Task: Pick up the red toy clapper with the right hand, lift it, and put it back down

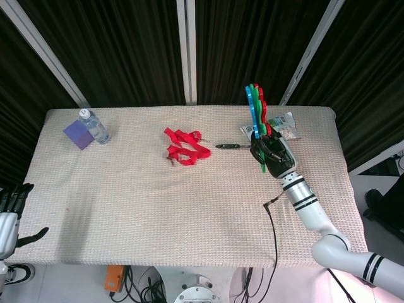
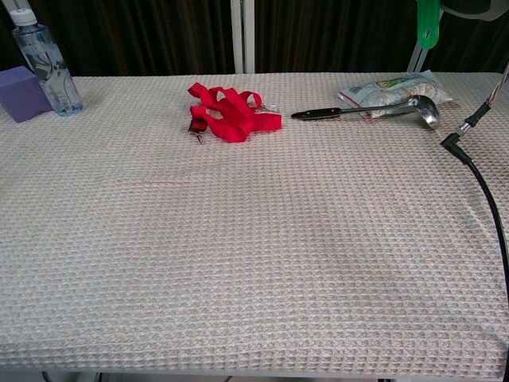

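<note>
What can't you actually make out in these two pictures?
- Toy clapper: the chest view's top edge cuts off all but its green handle.
- Right hand: fingers on the handle too small in the head view.
- Left hand: cut by the head view's left edge.
- Snack packet: print too small.

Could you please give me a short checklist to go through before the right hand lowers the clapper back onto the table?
1. Hold on the clapper: the right hand grips the red toy clapper by its green handle; ok.
2. Clapper lifted off the table: it stands upright above the hand; ok.
3. Things under the hand: the ladle and the snack packet lie near that spot; not ok for a straight drop.
4. Bare cloth for setting down: open area in front of the red ribbon; ok.
5. Left hand out of the way: at the table's left edge; ok.
6. Firmness of the grip: cannot tell.
</note>
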`<act>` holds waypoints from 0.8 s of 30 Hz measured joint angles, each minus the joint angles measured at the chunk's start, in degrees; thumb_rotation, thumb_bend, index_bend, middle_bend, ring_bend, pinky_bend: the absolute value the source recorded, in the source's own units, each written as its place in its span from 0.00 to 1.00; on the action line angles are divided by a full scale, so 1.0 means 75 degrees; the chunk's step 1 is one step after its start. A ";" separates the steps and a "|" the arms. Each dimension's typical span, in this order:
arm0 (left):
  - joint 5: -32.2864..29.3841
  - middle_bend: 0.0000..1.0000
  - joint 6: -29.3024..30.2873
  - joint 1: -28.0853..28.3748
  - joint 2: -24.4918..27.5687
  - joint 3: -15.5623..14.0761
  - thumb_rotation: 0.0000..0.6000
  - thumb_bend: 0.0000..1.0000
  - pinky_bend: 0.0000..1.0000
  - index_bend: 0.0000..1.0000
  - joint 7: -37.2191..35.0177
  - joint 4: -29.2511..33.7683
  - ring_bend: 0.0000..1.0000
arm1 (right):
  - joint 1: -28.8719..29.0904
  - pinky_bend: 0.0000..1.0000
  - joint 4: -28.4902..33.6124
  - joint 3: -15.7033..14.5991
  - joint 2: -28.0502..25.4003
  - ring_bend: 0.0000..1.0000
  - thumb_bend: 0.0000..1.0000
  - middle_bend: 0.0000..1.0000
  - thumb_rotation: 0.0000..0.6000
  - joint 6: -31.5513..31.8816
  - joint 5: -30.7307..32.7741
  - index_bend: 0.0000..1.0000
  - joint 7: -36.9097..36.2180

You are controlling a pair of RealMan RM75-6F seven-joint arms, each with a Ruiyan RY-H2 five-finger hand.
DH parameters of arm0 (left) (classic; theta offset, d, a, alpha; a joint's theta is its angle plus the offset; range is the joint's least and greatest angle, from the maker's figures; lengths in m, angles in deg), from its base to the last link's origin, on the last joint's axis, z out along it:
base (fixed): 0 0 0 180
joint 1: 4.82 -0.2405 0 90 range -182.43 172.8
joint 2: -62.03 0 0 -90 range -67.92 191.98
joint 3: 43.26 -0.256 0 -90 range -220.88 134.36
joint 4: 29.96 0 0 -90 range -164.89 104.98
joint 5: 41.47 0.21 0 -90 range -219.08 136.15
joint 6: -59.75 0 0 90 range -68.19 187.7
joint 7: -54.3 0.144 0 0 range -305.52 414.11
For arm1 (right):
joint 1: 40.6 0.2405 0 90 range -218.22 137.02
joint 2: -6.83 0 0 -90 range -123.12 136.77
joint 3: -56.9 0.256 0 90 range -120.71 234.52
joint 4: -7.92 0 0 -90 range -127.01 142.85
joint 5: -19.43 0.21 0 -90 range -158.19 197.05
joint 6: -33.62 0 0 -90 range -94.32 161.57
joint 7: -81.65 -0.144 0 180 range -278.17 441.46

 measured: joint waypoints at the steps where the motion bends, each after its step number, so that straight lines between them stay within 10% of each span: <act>1: 0.0003 0.07 0.0002 0.0001 0.0001 0.0001 1.00 0.09 0.04 0.08 0.0001 0.0001 0.00 | 0.0034 0.99 -0.0060 -0.0040 0.0017 0.72 0.45 0.69 1.00 0.0035 -0.0050 0.94 0.0277; 17: -0.0017 0.07 -0.0065 0.0049 0.0001 0.0015 1.00 0.09 0.04 0.08 0.0051 0.0029 0.00 | 0.0763 0.99 -0.0960 -0.1330 0.0096 0.70 0.45 0.63 1.00 0.0595 -0.0464 0.93 1.1728; 24: -0.0019 0.07 -0.0042 0.0037 0.0021 0.0013 1.00 0.09 0.04 0.07 0.0054 0.0053 0.00 | 0.1032 0.99 -0.0656 -0.1774 -0.0068 0.70 0.45 0.64 1.00 0.0770 0.0558 0.93 1.4057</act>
